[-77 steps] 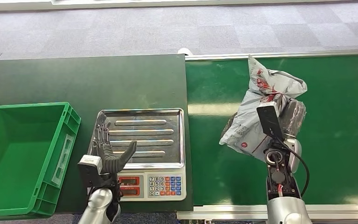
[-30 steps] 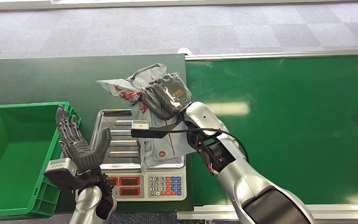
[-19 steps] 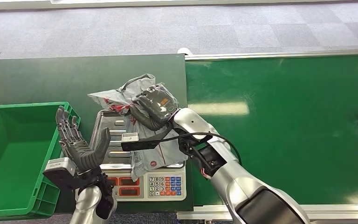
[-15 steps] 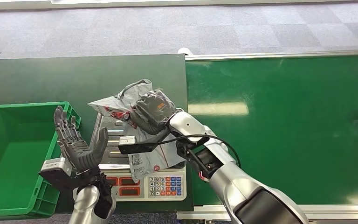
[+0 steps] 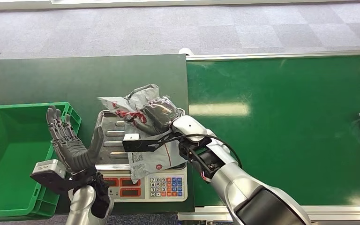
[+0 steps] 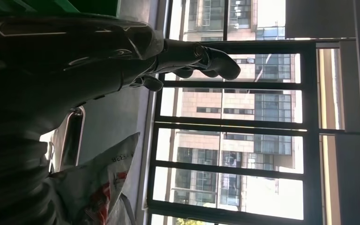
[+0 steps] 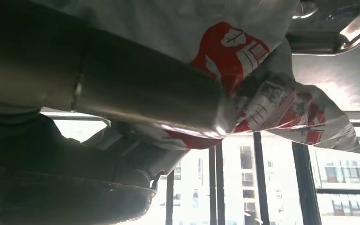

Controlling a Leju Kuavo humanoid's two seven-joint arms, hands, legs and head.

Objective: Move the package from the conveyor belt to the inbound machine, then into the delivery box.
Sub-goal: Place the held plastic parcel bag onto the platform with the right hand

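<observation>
Lowered: right hand [image 5: 157, 114] releases package [image 5: 143, 136] over scale pan [image 5: 110, 140]; left hand [image 5: 72, 145] open.

digits 1-9 on scale keypad [image 5: 167, 182]

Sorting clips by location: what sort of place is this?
Probably a parcel-sorting or logistics station: a wide green conveyor belt, a steel-topped weighing scale with a keypad, a green plastic crate, and a grey plastic mailer package at the right hand.
</observation>
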